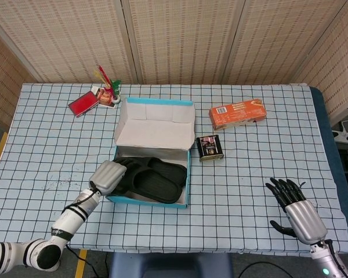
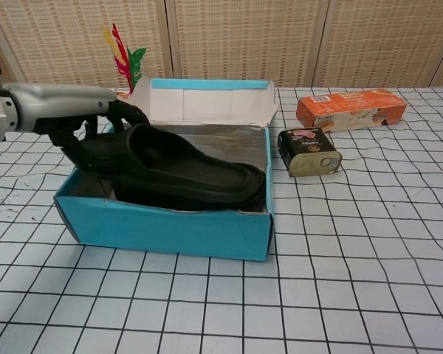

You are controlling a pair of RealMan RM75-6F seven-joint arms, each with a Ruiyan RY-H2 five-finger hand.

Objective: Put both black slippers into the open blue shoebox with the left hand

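The open blue shoebox (image 1: 184, 186) (image 2: 170, 231) stands left of the table's middle, its lid up at the back. Two black slippers lie in it. The upper slipper (image 2: 179, 164) (image 1: 152, 183) rests on the lower one, of which only an edge (image 1: 169, 168) shows in the chest view. My left hand (image 1: 108, 176) (image 2: 56, 105) grips the upper slipper's toe end at the box's left wall, fingers curled around it. My right hand (image 1: 298, 211) lies near the table's front right corner, fingers spread, holding nothing; the chest view does not show it.
A small dark tin (image 1: 209, 147) (image 2: 309, 151) stands just right of the box. An orange carton (image 1: 236, 112) (image 2: 350, 108) lies behind it. A red case (image 1: 83, 103) and a holder with coloured sticks (image 1: 108, 91) sit at the back left.
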